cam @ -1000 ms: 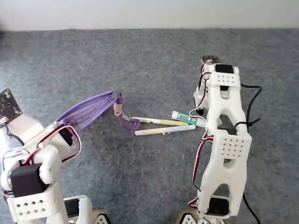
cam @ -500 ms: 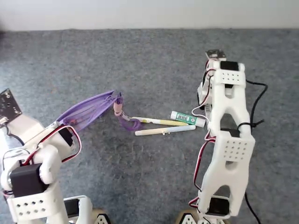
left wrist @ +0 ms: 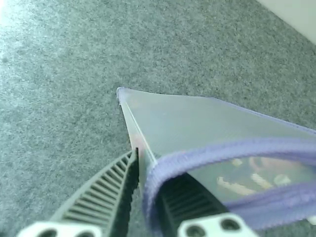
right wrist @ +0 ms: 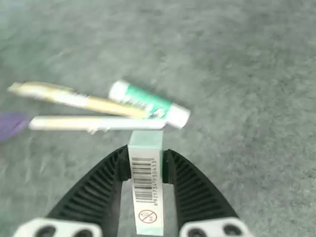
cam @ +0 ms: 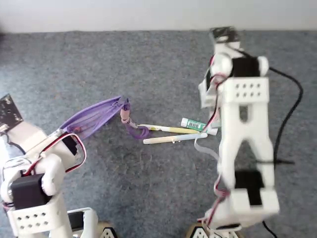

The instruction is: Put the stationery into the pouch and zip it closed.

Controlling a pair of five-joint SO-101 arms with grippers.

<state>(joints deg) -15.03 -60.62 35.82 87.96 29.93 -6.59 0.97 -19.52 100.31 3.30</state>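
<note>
While the right fingers point(right wrist: 96, 185) clamp a barcoded stick point(right wrist: 145, 195) lengthwise near the pens point(cam: 171, 139) on the grey carpet point(cam: 163, 64), the pouch point(cam: 91, 119) lies well apart toward the left arm — its end pinched between the left fingers point(left wrist: 106, 195), long axis aimed at the pens.

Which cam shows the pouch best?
High view: most of the pouch and its cord. Left wrist view gives the open mouth and much of the clear side, its edge pinched in the left hand; right wrist view, a purple scrap of cord.
</note>
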